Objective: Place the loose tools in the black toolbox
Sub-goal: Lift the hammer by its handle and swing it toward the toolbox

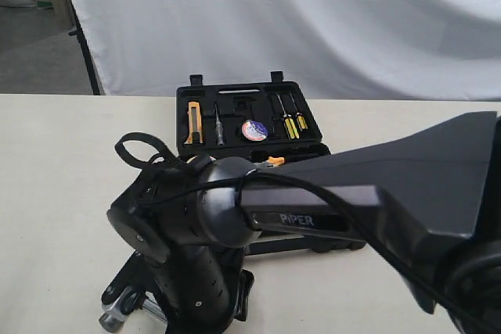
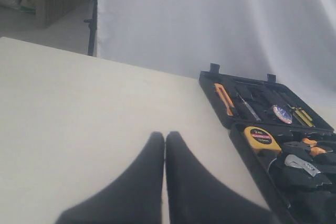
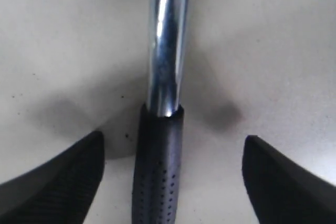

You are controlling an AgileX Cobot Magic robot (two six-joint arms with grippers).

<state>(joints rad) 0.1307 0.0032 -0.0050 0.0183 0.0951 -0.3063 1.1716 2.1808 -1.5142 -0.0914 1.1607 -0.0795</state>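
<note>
on table (image 3: 273, 51), right gripper (image 3: 173, 137) spread astride claw hammer (image 3: 164, 77), pinching nothing. close too near steel shaft and you risk head-heavy tilt, slip. left gripper (image 2: 165, 136) pressed together.

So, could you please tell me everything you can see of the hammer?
The hammer has a shiny steel shaft running into a black rubber handle with small dimples. It lies flat on the pale table, centred between the open fingers of the right gripper; neither finger touches it. Its head is out of the wrist view.
</note>
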